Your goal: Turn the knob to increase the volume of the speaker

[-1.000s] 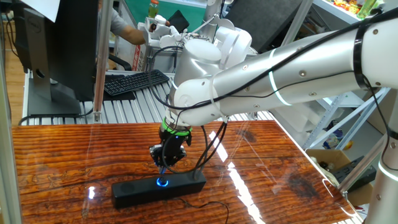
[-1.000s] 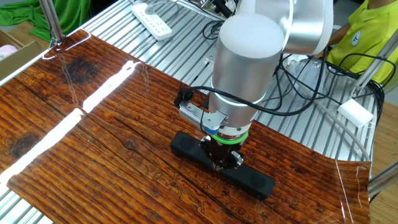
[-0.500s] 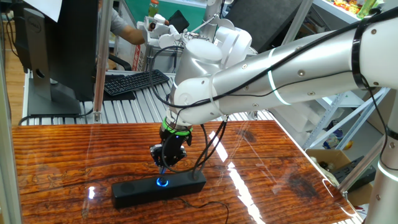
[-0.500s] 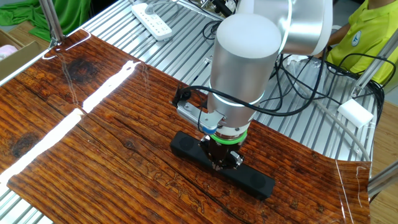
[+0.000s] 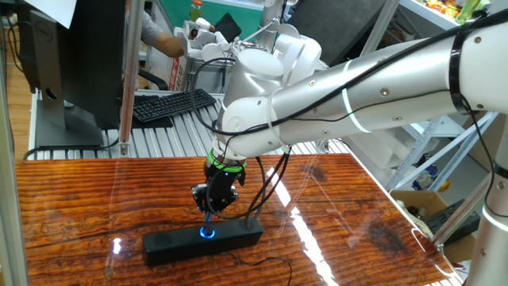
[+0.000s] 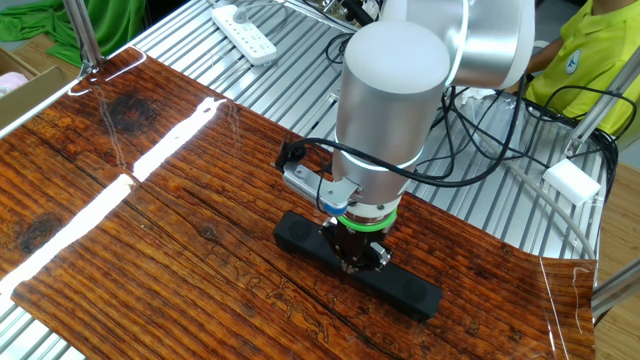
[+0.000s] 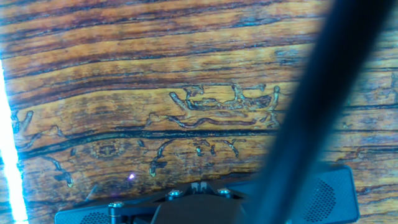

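Hovering low at centre frame, the gripper (image 5: pixel 209 208) is pointing straight down over the speaker (image 5: pixel 202 241), jaws clenched tight; the knob (image 5: pixel 207 233) is glowing blue on the bar's long face, lower middle of one fixed view — whether the fingers are actually pinching it, I cannot tell; doing this well is meaning a centred, slow twist; the other fixed view is hiding that glow, showing the wooden table (image 6: pixel 130 240) instead.

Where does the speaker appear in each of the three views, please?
One fixed view: speaker lies at bottom centre-left, blue knob glowing.
The other fixed view: lower centre-right, running diagonally under the gripper.
Hand view: along the bottom edge.
Shared landmark: the wood-grain table.
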Tool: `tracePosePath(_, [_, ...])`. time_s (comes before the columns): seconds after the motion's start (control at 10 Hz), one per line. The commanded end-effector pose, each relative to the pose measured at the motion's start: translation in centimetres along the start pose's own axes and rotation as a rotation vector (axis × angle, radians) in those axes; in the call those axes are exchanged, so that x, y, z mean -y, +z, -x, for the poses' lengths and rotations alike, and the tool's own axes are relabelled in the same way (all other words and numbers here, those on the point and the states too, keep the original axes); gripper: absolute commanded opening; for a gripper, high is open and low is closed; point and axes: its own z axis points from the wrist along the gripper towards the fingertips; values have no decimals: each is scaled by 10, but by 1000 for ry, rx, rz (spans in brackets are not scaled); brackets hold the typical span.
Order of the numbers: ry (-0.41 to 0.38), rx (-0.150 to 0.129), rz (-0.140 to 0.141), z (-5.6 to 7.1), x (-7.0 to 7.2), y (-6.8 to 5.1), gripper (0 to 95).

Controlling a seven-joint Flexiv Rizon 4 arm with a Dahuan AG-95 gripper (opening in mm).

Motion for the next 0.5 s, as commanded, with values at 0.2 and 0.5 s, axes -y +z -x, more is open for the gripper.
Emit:
tracePosePath(0.2, [34,-7,-39,0,0,0,0])
tracePosePath(0.5, [47,-27,-52,0,0,0,0])
